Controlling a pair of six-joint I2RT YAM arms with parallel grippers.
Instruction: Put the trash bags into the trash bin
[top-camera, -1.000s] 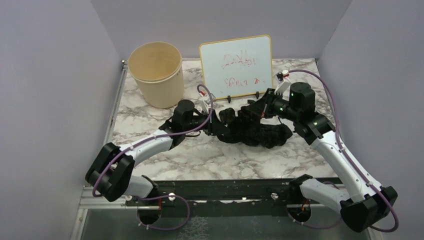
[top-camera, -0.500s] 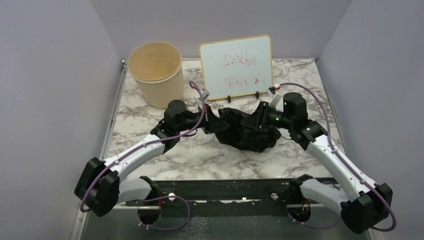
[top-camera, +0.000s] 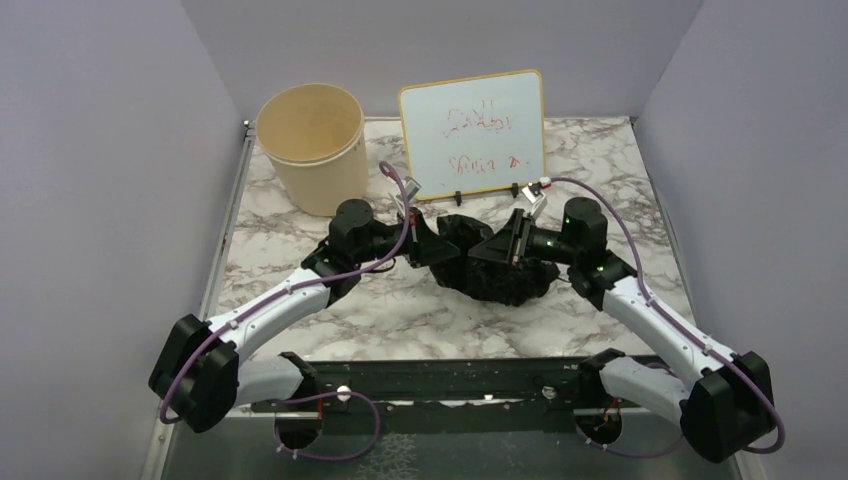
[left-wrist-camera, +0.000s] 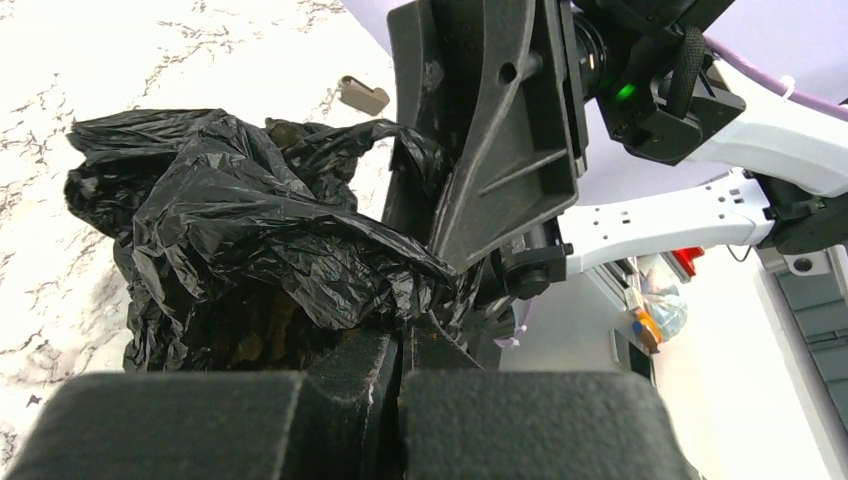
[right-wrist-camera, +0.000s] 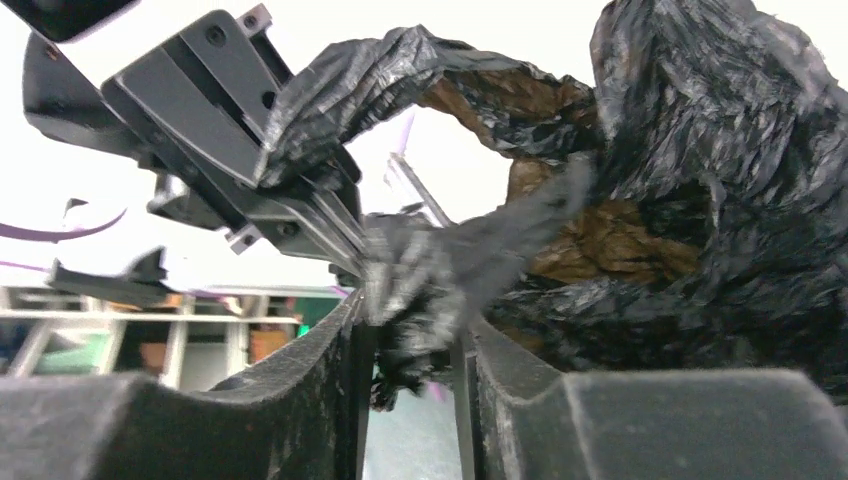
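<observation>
The left tool (left-wrist-camera: 400, 345) is squeezing shut on the black trash bag (top-camera: 505, 278), which is held up bunched over the middle of the bench (top-camera: 400, 315). The right tool (right-wrist-camera: 413, 320) is closing around a bit of it.

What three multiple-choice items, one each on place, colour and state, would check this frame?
1. Where is the trash bag? A. in the trash bin B. held up over the table before the whiteboard C. draped on the whiteboard
2. What colour is the whiteboard's writing? A. blue B. green C. red
3. How is the left gripper? A. shut on the trash bag B. wide open over the trash bin C. out of view
Key: 1 B, it is held up bunched over mid-table, apart from the trash bin; 2 C, red scrawl shows; 3 A, the left wrist view shows it pinching film.
</observation>
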